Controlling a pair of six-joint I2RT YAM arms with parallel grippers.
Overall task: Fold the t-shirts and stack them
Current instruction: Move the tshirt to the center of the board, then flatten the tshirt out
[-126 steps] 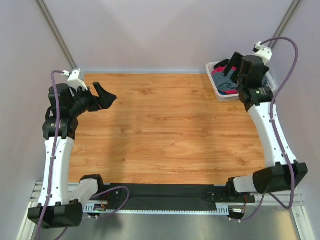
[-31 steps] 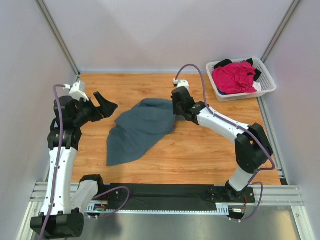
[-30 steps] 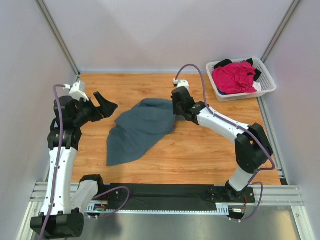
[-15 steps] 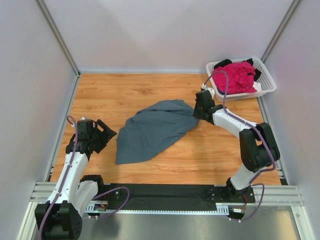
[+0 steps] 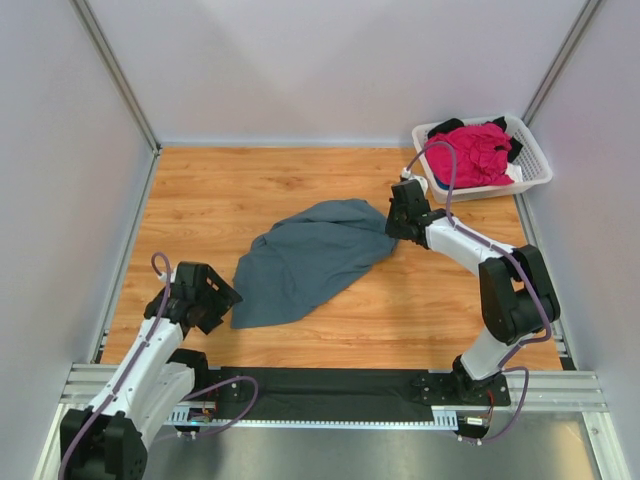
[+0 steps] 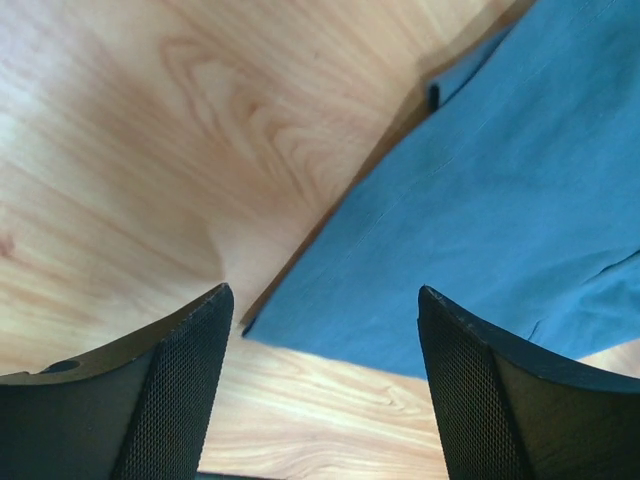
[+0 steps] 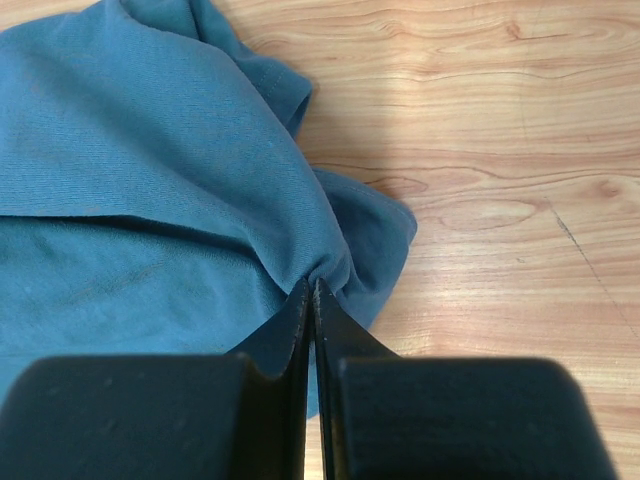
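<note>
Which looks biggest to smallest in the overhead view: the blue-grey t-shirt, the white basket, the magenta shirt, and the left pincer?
1. blue-grey t-shirt, spread on the table
2. white basket
3. magenta shirt, bunched inside the basket
4. left pincer, only slightly smaller than the magenta shirt

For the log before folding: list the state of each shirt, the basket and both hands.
blue-grey t-shirt: unfolded, rumpled on the table.
right hand: shut on that shirt's far end.
left hand: open, empty, at its near corner.
basket: upright, holding several garments.
magenta t-shirt: heaped in the basket.
black t-shirt: in the basket, partly under magenta.
</note>
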